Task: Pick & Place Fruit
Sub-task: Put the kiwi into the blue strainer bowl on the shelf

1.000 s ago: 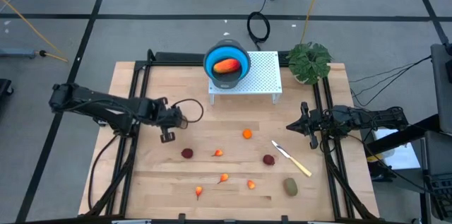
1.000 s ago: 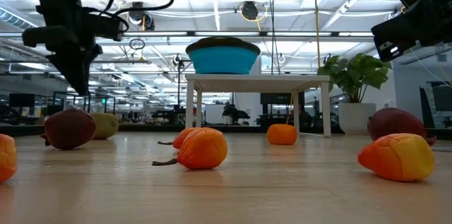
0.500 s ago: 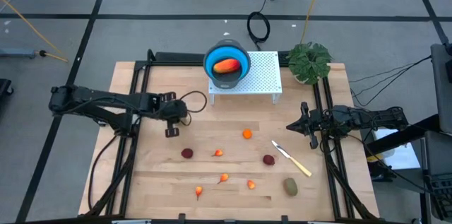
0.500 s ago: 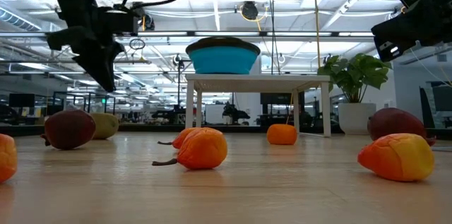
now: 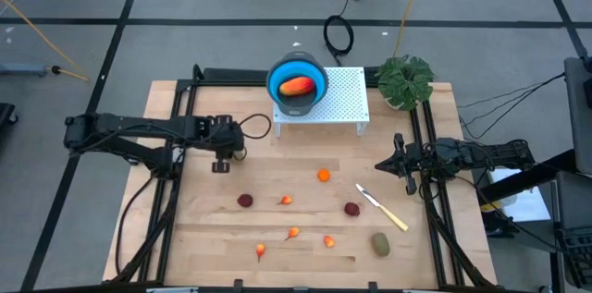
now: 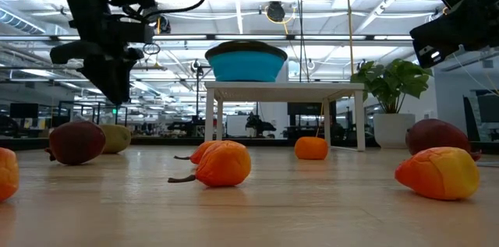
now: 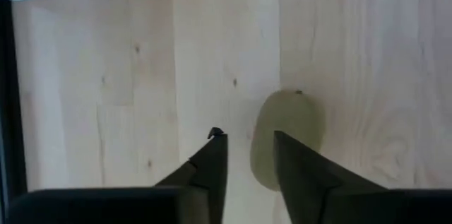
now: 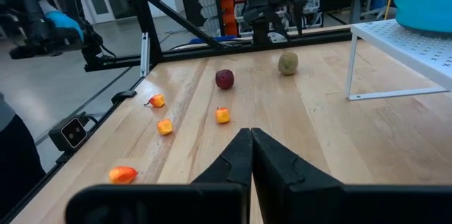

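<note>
- My left hand (image 7: 247, 155) hangs over a brown-green oval fruit (image 7: 284, 138) lying on the table (image 7: 141, 75), fingers parted a little, holding nothing.
- The oval's long axis runs along my fingers, slightly off to one side.
- My right hand (image 8: 251, 139) waits shut, farther away.

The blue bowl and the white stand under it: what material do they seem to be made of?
The blue bowl looks like plastic: even, saturated colour and a smooth matte wall with a grey rim. The white stand looks like painted metal: a thin flat top with a regular grid of small holes, on slim straight legs. Neither can be confirmed by sight alone.
</note>
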You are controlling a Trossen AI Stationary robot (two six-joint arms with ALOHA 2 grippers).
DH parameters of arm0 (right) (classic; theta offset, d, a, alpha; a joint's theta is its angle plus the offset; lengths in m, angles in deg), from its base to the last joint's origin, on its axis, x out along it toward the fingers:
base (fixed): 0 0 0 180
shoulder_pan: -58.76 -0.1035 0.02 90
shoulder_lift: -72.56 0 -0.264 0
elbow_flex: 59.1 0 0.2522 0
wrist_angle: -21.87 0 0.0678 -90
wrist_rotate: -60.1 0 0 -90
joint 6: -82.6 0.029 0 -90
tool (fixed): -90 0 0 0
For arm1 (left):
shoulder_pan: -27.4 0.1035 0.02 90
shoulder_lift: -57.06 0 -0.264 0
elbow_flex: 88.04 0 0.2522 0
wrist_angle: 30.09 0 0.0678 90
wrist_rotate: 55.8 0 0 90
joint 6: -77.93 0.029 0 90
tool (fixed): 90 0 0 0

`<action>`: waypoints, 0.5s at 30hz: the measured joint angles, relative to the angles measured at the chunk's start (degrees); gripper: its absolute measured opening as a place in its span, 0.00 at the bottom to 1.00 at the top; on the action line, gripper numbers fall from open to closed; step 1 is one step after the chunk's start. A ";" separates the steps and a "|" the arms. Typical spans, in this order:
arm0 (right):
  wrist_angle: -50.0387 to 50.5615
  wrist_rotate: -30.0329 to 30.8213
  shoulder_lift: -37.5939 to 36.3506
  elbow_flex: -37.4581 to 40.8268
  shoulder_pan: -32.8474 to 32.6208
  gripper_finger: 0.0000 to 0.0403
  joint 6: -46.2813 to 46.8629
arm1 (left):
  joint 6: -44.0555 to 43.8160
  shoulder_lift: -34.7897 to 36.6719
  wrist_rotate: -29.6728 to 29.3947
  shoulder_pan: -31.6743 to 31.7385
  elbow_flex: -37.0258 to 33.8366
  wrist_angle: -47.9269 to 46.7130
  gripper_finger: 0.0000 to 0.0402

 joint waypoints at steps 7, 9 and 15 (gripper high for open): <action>0.00 0.00 0.00 0.00 0.00 0.00 0.00 | 0.08 -0.02 0.07 0.12 -3.86 0.41 0.52; 0.00 0.00 0.00 0.00 0.02 0.00 0.00 | 0.26 -0.02 0.07 0.12 -4.76 2.35 0.57; 0.00 0.00 0.00 0.00 0.00 0.00 0.00 | 0.25 -0.12 0.14 0.12 -5.99 3.76 0.69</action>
